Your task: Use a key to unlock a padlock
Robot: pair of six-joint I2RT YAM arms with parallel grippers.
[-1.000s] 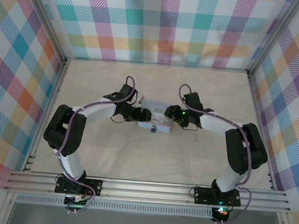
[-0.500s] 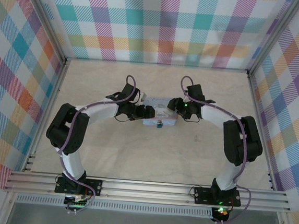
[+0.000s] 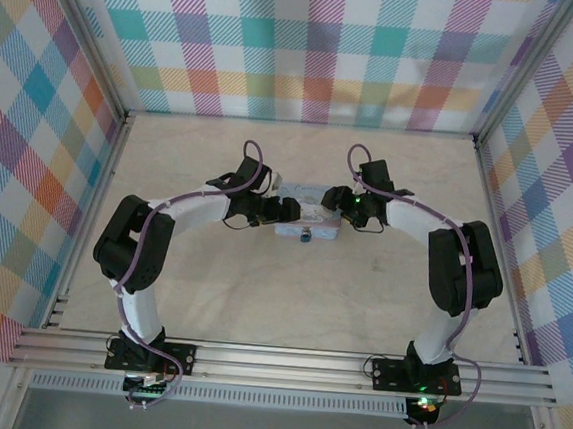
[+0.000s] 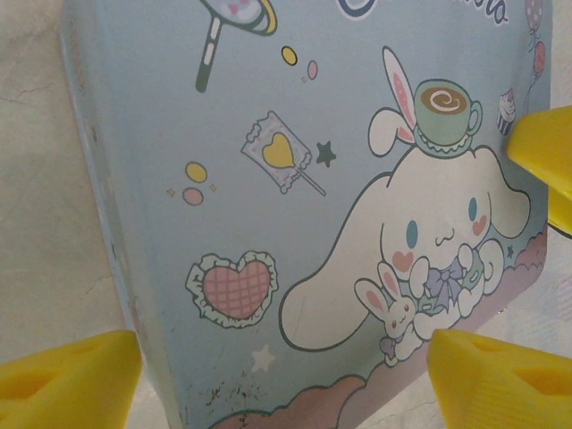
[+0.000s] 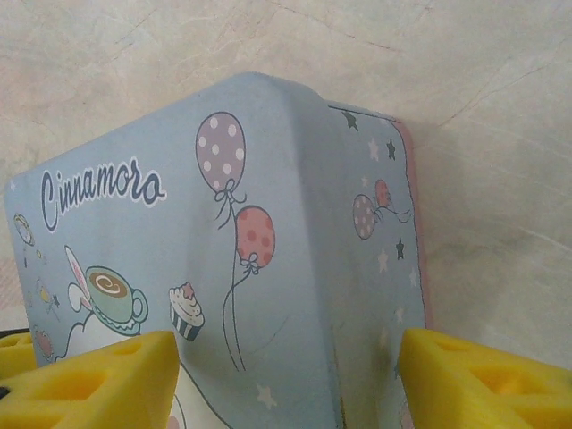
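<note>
Pale blue cartoon-printed tin box [image 4: 268,179], centre of pale marble-patterned bench [image 3: 289,305], attended at both ends.
Left jaws and right jaws both stand wide astride the tin's opposite ends, seemingly to steady it; the tiny dark-metal padlock [image 3: 306,235] sits against the tin's near side.

Pale blue tin [image 3: 307,226] at ctr of table [image 3: 289,305], L gripper [image 3: 287,211] & R gripper [image 3: 329,213] at its opp. ends.
</note>
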